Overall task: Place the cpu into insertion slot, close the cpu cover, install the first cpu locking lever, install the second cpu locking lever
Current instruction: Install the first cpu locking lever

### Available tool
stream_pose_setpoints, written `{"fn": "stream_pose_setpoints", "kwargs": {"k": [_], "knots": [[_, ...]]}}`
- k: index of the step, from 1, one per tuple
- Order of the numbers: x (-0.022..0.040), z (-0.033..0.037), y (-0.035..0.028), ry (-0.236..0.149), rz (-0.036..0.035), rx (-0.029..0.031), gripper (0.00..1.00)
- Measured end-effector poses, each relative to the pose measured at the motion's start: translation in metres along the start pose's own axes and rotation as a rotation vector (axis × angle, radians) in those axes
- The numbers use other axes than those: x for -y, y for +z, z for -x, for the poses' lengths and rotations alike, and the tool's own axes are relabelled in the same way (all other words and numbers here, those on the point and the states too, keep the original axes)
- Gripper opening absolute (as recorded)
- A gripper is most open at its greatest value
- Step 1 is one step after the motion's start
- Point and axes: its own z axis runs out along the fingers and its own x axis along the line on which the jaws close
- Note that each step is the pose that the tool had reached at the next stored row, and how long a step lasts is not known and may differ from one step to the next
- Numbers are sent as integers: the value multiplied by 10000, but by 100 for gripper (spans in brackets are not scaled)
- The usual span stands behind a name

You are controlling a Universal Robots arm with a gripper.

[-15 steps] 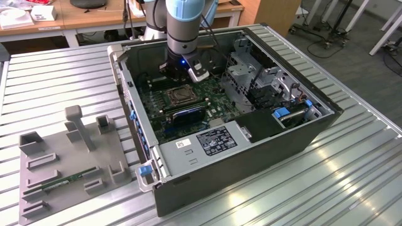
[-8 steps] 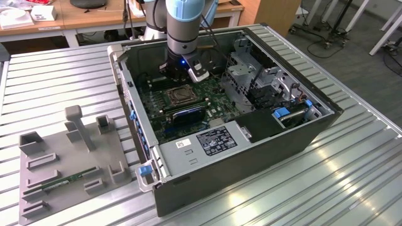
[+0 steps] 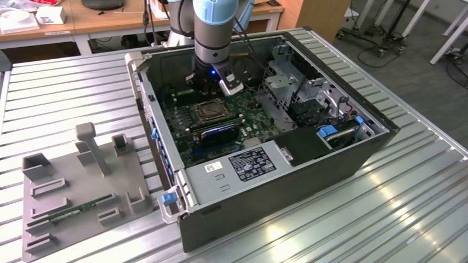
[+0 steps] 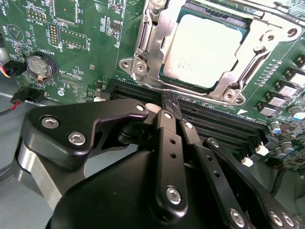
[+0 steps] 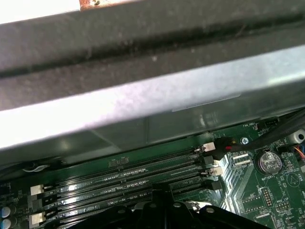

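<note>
The cpu, a pale metal square, lies flat in the insertion slot on the green motherboard. The silvery cpu cover lies down around its edges. In the exterior view the slot shows dark with a metal rim, in the middle of the open case. My gripper hovers beside the slot over the black memory slots. Its black fingers are shut with nothing between them. The exterior view has the gripper just behind the slot, low inside the case. Its tips also hang over the memory slots in the first wrist view.
The case wall stands close behind the gripper. A grey drive cage and the white-labelled power supply box crowd the case. A coin battery sits on the board. A grey fixture holding a memory stick lies at the exterior view's left.
</note>
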Motion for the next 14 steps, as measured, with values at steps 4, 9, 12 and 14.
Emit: {"fn": "stream_pose_setpoints", "kwargs": {"k": [4, 9, 12, 14], "knots": [[4, 1, 4, 0, 3, -1, 11], [5, 1, 3, 1, 13, -3, 11], [-6, 3, -20, 0, 32, 5, 11], [-12, 3, -57, 1, 14, -2, 11]]}}
